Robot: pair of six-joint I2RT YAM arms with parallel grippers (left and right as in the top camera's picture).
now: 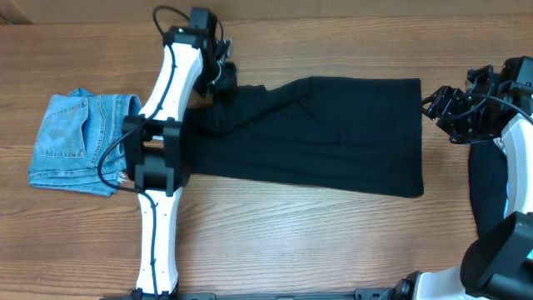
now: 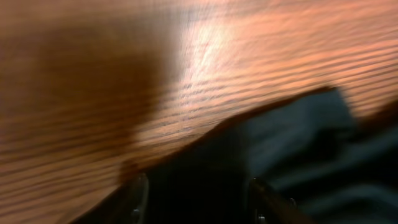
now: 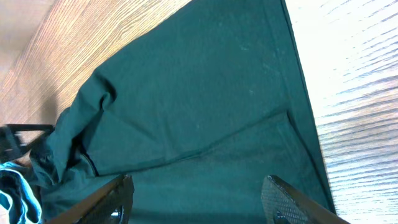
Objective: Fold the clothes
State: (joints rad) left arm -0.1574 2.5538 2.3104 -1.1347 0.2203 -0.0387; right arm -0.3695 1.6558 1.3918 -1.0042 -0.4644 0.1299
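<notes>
The large black garment point(image 1: 333, 133) lies spread flat across the middle of the table, bunched at its upper left corner. My left gripper point(image 1: 221, 77) is at that bunched corner. In the left wrist view its jaws point(image 2: 198, 196) stand apart over dark cloth point(image 2: 298, 149); the view is blurred. My right gripper point(image 1: 435, 104) is just off the garment's right edge. In the right wrist view its jaws point(image 3: 199, 199) are wide open above the cloth point(image 3: 199, 93), holding nothing. No white label shows.
A folded pale-blue garment point(image 1: 75, 142) lies at the left, beside the left arm; a bit of it shows in the right wrist view point(image 3: 12, 186). Another black piece point(image 1: 485, 187) lies at the right under the right arm. The wooden table point(image 1: 291, 242) is bare in front.
</notes>
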